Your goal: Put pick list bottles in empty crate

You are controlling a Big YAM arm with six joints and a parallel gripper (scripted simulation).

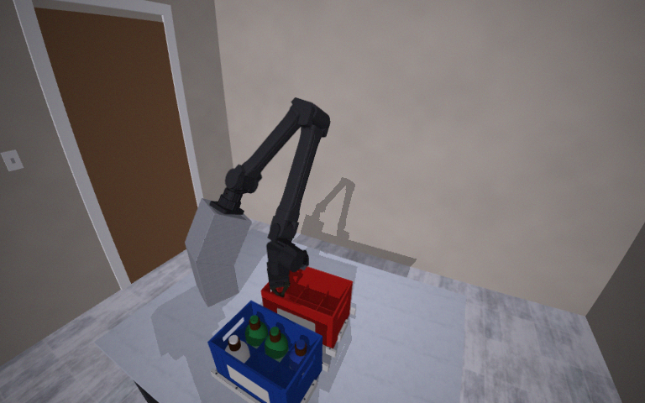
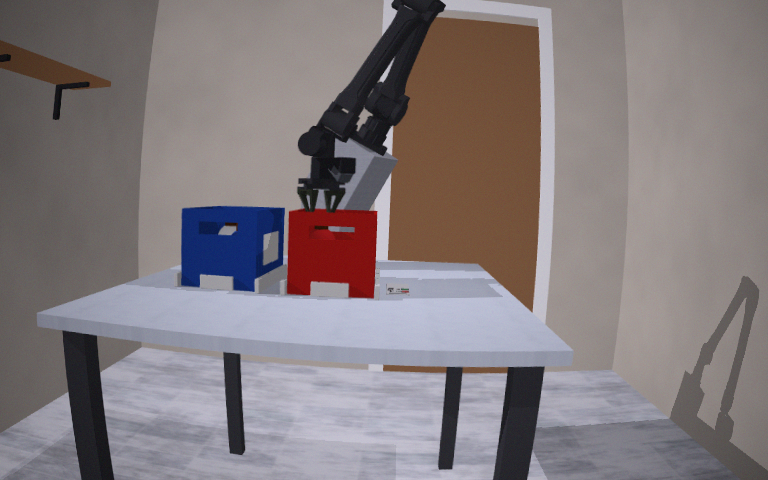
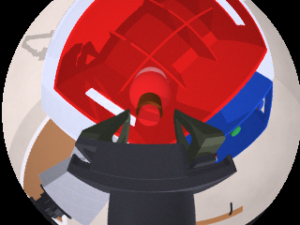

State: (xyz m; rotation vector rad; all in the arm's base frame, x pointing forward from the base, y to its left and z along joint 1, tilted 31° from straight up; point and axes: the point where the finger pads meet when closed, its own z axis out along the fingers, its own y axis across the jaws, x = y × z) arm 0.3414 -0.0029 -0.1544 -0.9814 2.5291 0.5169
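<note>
My gripper (image 1: 280, 290) (image 2: 320, 210) (image 3: 152, 112) is open above one end of the red crate (image 1: 269, 300) (image 2: 333, 263) (image 3: 244, 70). In the wrist view a red bottle (image 3: 149, 86) with a brown neck and red cap stands in a compartment of it; the cap shows between the fingers, not gripped. The other red crate compartments in view hold no bottle. The blue crate (image 1: 278, 379) (image 2: 226, 263) (image 3: 253, 127) holds a white bottle (image 1: 238, 351), two green bottles (image 1: 256, 333) (image 1: 276, 347) and a blue bottle (image 1: 297, 362). The pick list (image 2: 398, 289) is too small to read.
The crates stand close side by side, with white strips (image 2: 329, 289) around their bases. The table (image 1: 404, 342) (image 2: 453, 333) extends past them. The arm rises from a grey block (image 1: 218, 256) behind them. A wall shelf (image 2: 62, 70) is far off.
</note>
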